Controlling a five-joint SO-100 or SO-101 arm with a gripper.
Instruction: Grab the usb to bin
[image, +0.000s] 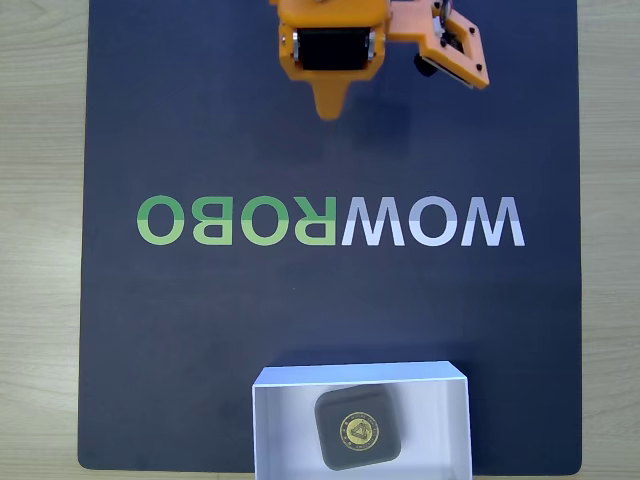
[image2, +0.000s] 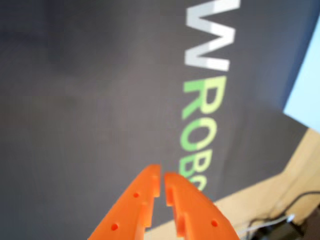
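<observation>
At six o'clock in the fixed view, the usb is seen lying flat inside the bin, its gold emblem facing up and a margin of white floor left around it. At twelve o'clock of the same view, the orange arm is held above the dark mat, well apart from the bin. From how things lie, the carrying is judged to be done and only a retreat is left.

For that retreat to be done well, the arm should be drawn back along the twelve o'clock side, so that the bin's thin walls are not brushed and the box is not pushed off the mat's lower edge, over which it already hangs slightly.

By the wrist view, the jaws are shown at six o'clock, closed to a thin slit with nothing held between them; this is not readable from above. The mat's lettering is also caught there, blurred, with a pale corner at three o'clock that is probably the bin, and a strip of wooden desk with a cable at five o'clock. Only by the fixed view is the usb's place within the bin given.
</observation>
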